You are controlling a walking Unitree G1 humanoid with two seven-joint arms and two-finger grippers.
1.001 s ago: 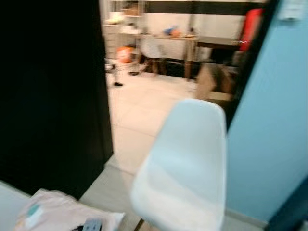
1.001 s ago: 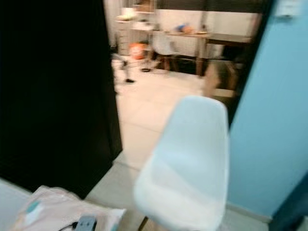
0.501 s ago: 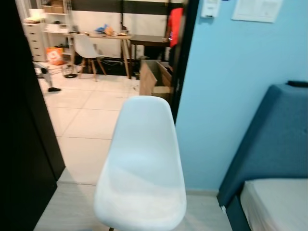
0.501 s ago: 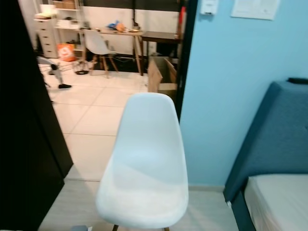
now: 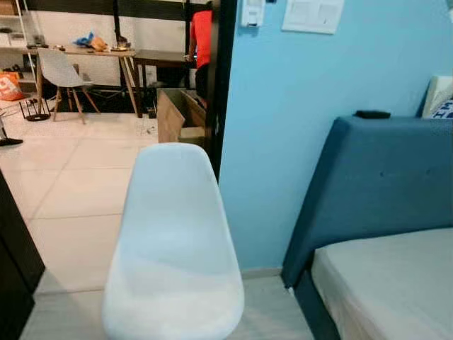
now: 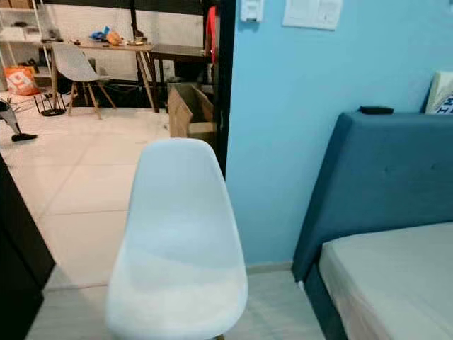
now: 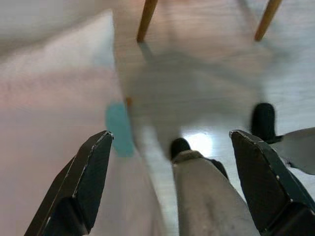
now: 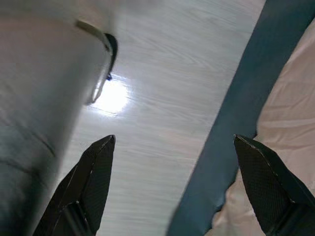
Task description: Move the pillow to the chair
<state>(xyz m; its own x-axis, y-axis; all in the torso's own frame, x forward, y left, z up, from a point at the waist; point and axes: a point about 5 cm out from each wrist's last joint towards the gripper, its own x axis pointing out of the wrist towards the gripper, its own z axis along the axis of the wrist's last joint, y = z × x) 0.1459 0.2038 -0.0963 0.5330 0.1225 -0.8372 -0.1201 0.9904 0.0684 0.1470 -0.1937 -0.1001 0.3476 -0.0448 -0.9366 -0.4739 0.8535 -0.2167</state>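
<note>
A white moulded chair (image 5: 173,248) stands right in front of me, its seat bare. In the left wrist view a pale pink pillow (image 7: 54,113) with a teal patch (image 7: 118,129) lies on a raised surface beside the chair's wooden legs (image 7: 146,19). My left gripper (image 7: 171,133) hangs open just over the pillow's edge, holding nothing. My right gripper (image 8: 174,140) is open above the pale wood floor (image 8: 162,98), next to the blue bed frame (image 8: 236,123).
A bed with a blue headboard (image 5: 368,184) and light mattress (image 5: 396,283) fills the right side. A white printed object (image 5: 440,98) leans above the headboard. A blue wall (image 5: 283,106) is behind the chair. A doorway (image 5: 106,106) opens left onto a tiled room. Dark furniture (image 5: 10,283) stands at the left.
The camera has swung to the right. The pink pillow at the lower left has slid out of the eye views, and the bed has come in on the right.
</note>
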